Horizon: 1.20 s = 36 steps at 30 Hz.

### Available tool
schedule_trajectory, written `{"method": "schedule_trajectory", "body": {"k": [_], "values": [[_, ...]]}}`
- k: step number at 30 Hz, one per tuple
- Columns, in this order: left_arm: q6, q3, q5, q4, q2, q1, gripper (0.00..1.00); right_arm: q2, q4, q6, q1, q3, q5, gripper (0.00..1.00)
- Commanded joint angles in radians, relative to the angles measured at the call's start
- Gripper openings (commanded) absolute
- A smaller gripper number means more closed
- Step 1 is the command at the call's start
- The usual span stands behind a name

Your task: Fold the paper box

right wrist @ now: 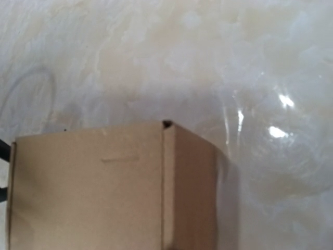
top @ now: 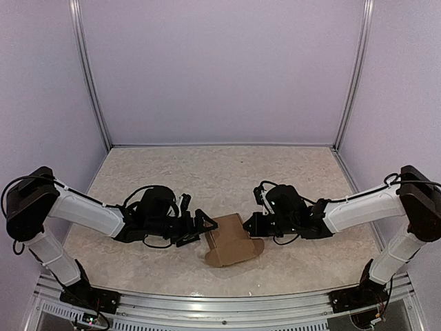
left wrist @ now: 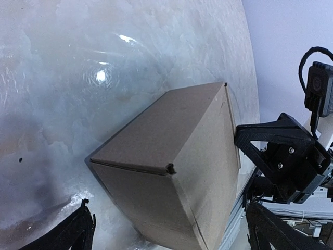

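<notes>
**Paper box, late stage of folding.** The paper box (top: 231,241) stands at the lower centre of the top view on the table (top: 207,172). It is already raised into a squarish closed form: the wrist views show upright walls meeting at creased corners and a flat upper panel. A rounded flap (top: 258,247) appears to jut from its lower right edge, so folding is judged nearly, not wholly, complete. The left gripper (top: 207,229) is spread wide just left of the box, holding nothing. The right gripper (top: 253,226) is closed against the box's right edge; whether it pinches cardboard cannot be told.
</notes>
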Motion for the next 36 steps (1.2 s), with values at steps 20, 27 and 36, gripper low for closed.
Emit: {"method": "schedule_trajectory", "body": {"k": [20,27,36], "values": [[-0.259,-0.014,0.136,0.457,0.256,-0.014,0.99,-0.045,0.051,0.039,-0.005,-0.141,0.024,0.00],[-0.289,-0.017,0.152,0.532,0.290,-0.014,0.97,-0.043,0.072,0.051,-0.004,-0.154,0.020,0.00],[-0.344,-0.043,0.155,0.663,0.315,-0.015,0.83,-0.039,0.090,0.064,-0.003,-0.167,0.022,0.00]]}}
